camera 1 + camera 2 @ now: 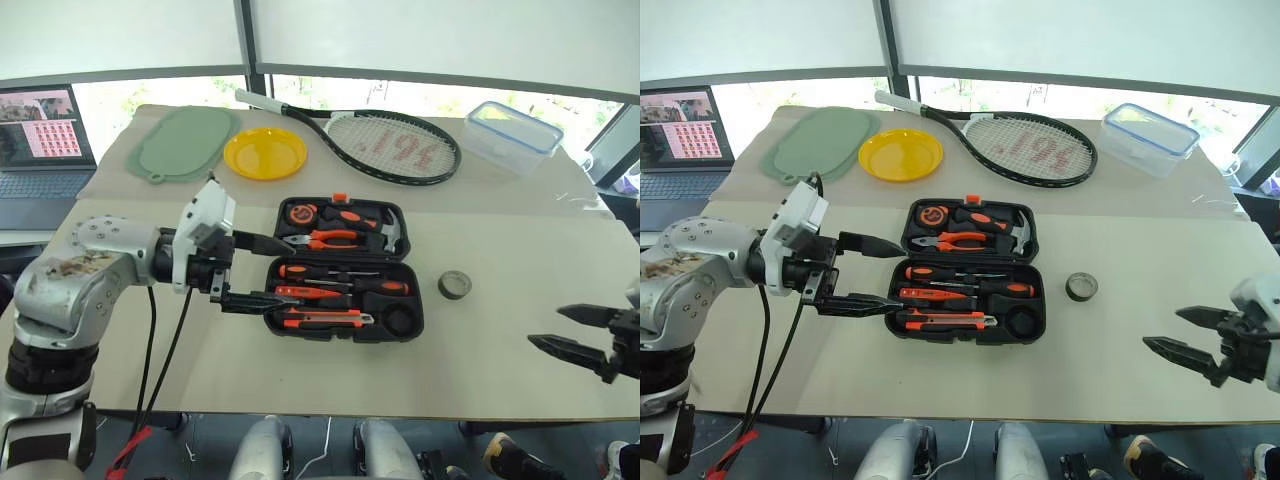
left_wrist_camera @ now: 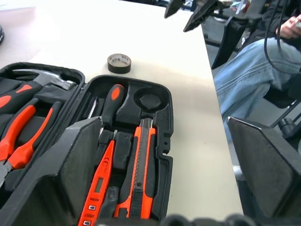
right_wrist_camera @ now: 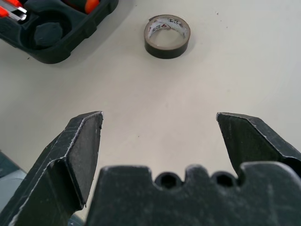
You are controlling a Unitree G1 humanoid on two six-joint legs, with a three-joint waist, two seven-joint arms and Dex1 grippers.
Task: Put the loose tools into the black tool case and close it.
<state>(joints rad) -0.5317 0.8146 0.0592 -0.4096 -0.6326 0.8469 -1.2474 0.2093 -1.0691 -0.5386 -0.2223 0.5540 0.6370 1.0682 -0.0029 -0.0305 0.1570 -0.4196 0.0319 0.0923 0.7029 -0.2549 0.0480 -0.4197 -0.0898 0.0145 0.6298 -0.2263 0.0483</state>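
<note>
One tape roll (image 1: pixel 454 285) loose beside open case (image 1: pixel 345 330) (racket (image 1: pixel 395 144) behind)

Beige table (image 1: pixel 480 340), bright windows (image 1: pixel 150 100) behind

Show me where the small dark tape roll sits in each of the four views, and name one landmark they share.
Left eye view: tape roll on the table, right of the open tool case.
Right eye view: same spot, right of the case.
Left wrist view: beyond the case's far edge.
Right wrist view: ahead of the open right hand.
Shared landmark: the case's empty round recess.
</note>
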